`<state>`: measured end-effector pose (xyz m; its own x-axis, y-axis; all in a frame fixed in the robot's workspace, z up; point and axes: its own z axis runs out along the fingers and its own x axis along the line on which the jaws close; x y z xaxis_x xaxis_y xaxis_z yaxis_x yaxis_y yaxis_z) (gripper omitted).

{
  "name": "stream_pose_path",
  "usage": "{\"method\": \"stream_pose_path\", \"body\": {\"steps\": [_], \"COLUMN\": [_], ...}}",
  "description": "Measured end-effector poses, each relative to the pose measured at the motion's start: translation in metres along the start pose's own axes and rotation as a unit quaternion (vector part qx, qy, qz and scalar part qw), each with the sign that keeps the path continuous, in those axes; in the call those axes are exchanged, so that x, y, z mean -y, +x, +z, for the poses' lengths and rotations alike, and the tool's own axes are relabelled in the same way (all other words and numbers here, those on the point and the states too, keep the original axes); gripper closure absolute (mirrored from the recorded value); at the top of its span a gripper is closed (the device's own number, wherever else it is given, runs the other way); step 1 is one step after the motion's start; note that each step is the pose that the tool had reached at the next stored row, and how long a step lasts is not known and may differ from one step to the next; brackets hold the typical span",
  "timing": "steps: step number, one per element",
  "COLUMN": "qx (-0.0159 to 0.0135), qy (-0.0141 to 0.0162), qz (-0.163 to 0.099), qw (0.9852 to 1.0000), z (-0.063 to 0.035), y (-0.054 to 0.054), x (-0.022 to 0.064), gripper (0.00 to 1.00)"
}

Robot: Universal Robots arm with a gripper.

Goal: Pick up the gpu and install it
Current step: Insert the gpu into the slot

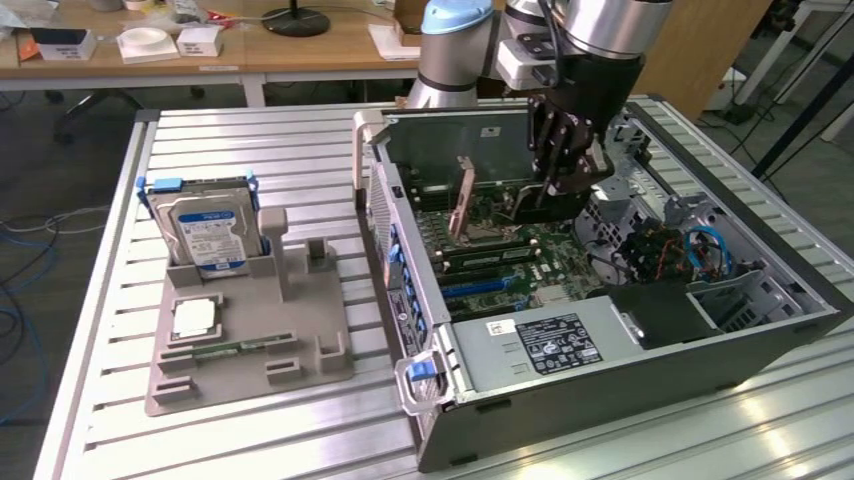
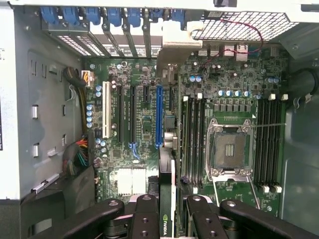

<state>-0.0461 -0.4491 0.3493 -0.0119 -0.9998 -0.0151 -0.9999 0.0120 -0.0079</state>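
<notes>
My gripper (image 1: 554,185) hangs inside the open computer case (image 1: 747,350), above the motherboard (image 1: 514,255). It is shut on the gpu (image 1: 547,207), a thin dark card held on edge. In the wrist view the gpu (image 2: 166,172) runs edge-on between my two black fingers (image 2: 144,211), with a green logo near the grip. The gripper (image 2: 168,206) holds the card above the board, clear of it. The card lies roughly in line with the long blue slot (image 2: 159,114), just beside it toward the memory slots (image 2: 194,139).
A grey fixture (image 1: 247,330) on the slatted table (image 1: 107,300) at the exterior view's left holds a silver hard drive (image 1: 207,225) upright and a green memory stick (image 1: 240,347). Inside the case are the power supply (image 1: 547,340), cables (image 1: 701,250) and the bare CPU socket (image 2: 229,149).
</notes>
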Motion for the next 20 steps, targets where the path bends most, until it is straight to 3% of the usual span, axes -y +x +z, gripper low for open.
{"method": "stream_pose_path", "body": {"steps": [20], "qx": [0.0], "qy": [0.0], "qz": [0.0], "qw": [1.0], "z": [0.0055], "y": [0.0001], "x": [-0.0023], "gripper": [0.74]}}
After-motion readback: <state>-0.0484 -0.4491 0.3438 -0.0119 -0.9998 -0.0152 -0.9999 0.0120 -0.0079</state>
